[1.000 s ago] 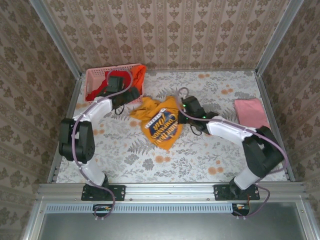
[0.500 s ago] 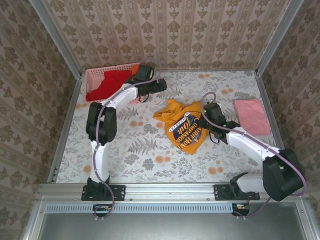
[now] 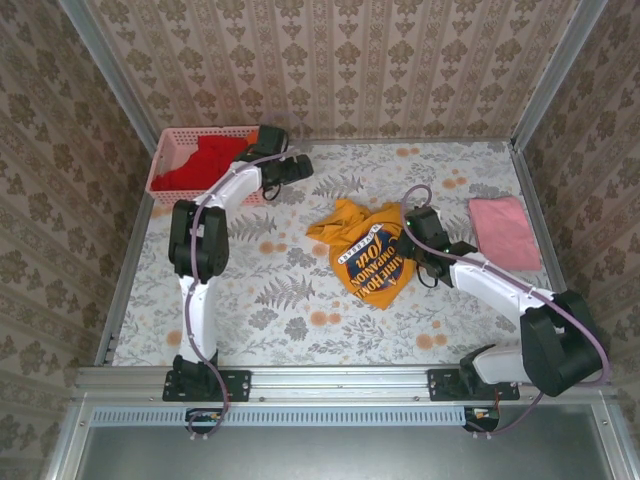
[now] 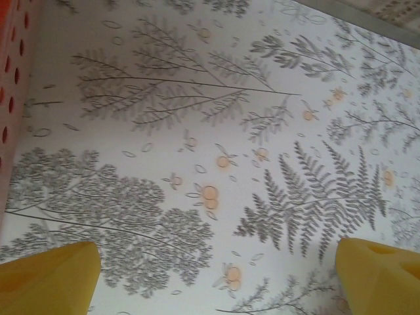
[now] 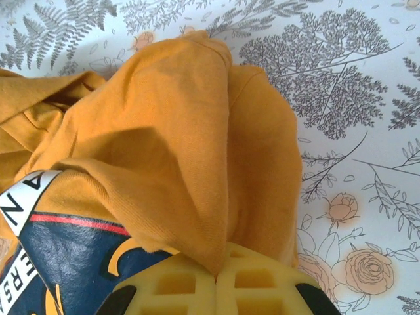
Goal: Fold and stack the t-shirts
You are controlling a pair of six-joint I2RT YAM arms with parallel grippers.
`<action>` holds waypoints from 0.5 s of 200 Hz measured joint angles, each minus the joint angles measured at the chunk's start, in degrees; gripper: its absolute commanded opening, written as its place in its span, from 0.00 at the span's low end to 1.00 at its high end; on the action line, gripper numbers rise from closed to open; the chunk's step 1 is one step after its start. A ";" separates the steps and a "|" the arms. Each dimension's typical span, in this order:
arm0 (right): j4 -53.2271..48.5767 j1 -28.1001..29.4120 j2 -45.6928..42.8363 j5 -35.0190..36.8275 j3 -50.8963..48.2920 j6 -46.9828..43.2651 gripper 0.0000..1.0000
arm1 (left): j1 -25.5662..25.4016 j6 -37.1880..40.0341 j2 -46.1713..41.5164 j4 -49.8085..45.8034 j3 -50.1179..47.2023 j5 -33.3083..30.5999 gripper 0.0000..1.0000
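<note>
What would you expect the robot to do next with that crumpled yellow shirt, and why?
Probably bring the open left gripper over to the free side of the yellow shirt: the right gripper pinches one fold, and it lies crumpled, unspread.

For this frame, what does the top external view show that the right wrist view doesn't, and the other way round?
Top external adds the pink basket holding a red shirt, a folded pink shirt at the table's right, and the left gripper beside the basket. Right wrist adds the close detail of the grip: the right gripper, its fingers shut on a pinched fold of cloth. Both show the golden-yellow shirt, crumpled with its dark logo up, on the floral tablecloth.
</note>
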 measured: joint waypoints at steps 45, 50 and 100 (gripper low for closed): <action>0.07 0.00 1.36 -0.92 1.03 0.00 0.00 | 1.07 0.15 -0.11 -0.26 -1.09 -0.66 0.94; 0.07 0.00 1.36 -0.98 1.22 0.00 0.00 | 1.16 0.15 -0.11 -0.26 -1.09 -0.63 0.94; 0.15 -0.15 1.64 -1.29 3.32 -1.11 0.00 | 1.77 0.61 -1.20 0.02 -1.73 -0.57 0.96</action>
